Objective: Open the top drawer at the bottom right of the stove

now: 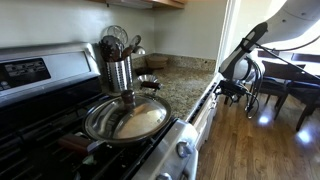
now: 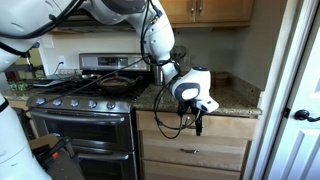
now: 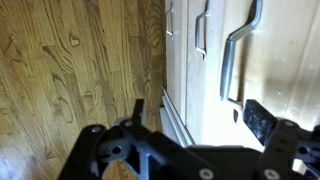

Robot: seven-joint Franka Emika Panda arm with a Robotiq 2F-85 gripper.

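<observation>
The stove (image 2: 85,112) is a stainless range with black grates; its cooktop also shows in an exterior view (image 1: 40,125). To its right, under the granite counter, the top drawer (image 2: 230,128) has a cream front and looks shut. My gripper (image 2: 198,122) hangs right in front of this drawer, and it also shows beside the counter edge (image 1: 232,90). In the wrist view the gripper (image 3: 200,112) is open. Its two black fingers sit on either side of the near end of a silver bar handle (image 3: 232,60) on the cream front (image 3: 200,90). It holds nothing.
A steel pan (image 1: 125,118) sits on the stove, with a utensil holder (image 1: 118,65) behind it. More drawer fronts with handles (image 2: 190,152) lie below. Wood floor (image 3: 70,70) spreads in front. A dark table and chairs (image 1: 285,80) stand across the room, and a white door (image 2: 300,100) is close by.
</observation>
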